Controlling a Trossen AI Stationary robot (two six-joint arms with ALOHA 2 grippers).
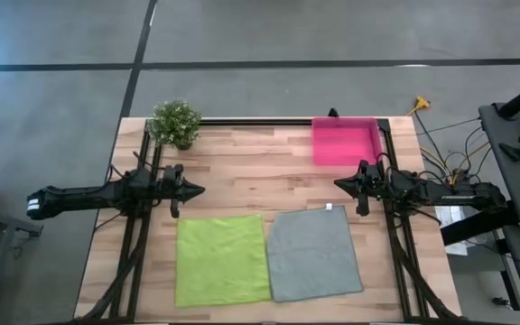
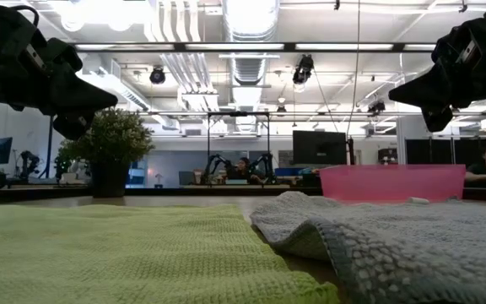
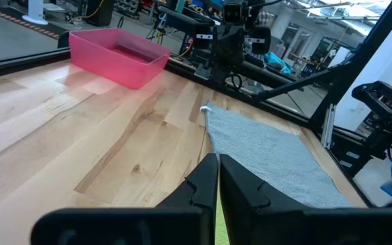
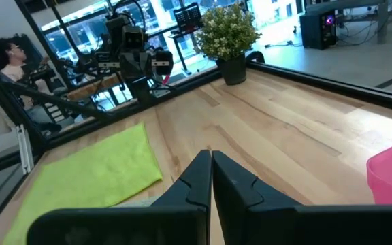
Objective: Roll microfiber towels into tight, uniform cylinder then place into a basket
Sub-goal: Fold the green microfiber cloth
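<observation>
With my left pincer point(image 1: 197, 190) and right pincer point(image 1: 339, 183) both clenched and empty above the bench point(image 1: 242, 162), the soft, limp green towel point(image 1: 221, 259) and grey towel point(image 1: 314, 253) lie flat at lower centre, best pinched at an edge, the pink basket point(image 1: 346, 142) at upper right.

A grey concrete floor point(image 1: 269, 36) crossed by dark seams surrounds the light wooden surface point(image 1: 251, 162). Beyond it lies an open workshop with white ceiling ducts point(image 2: 247, 25), hanging spotlights point(image 2: 302, 72), a dark monitor point(image 2: 319, 148), and bright windows point(image 4: 148, 20).
</observation>
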